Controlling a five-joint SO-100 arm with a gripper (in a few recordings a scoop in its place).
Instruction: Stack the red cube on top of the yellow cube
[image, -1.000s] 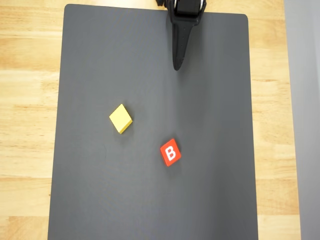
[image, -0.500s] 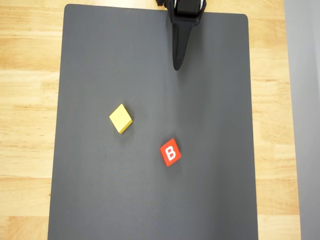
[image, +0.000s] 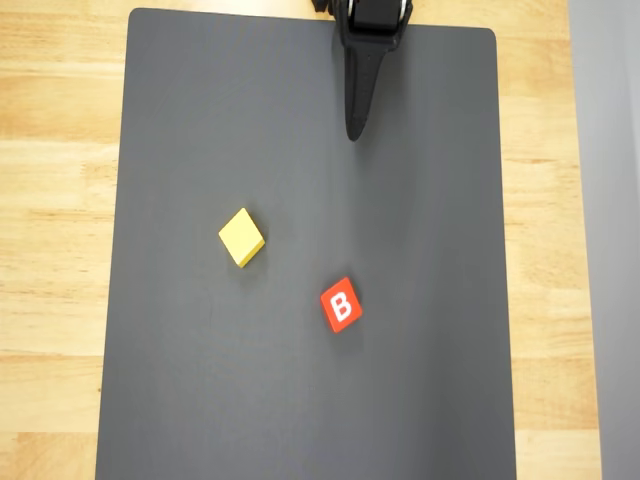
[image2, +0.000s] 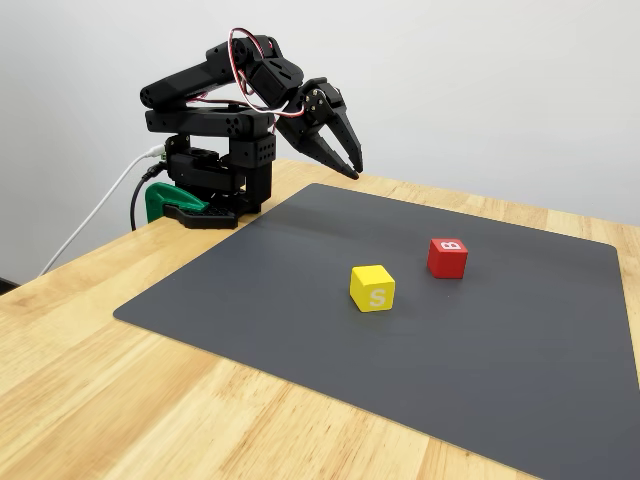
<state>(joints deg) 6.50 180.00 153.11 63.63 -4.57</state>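
Note:
The red cube (image: 341, 305) (image2: 447, 257) lies on the dark grey mat (image: 200, 100) (image2: 500, 350), its white "B" on the top face. The yellow cube (image: 241, 237) (image2: 372, 288) sits on the mat a short way from it, apart and not touching; in the fixed view a pale "S" shows on its side. My black gripper (image: 353, 133) (image2: 356, 170) hangs in the air over the mat's far edge by the arm's base. It is well away from both cubes, its fingers are shut and it holds nothing.
The mat lies on a light wooden table (image: 60, 200) (image2: 120, 400). The arm's base stands off the mat, fixed by a green clamp (image2: 165, 200), and a white cable (image2: 100, 215) runs off the table edge. A pale wall stands behind.

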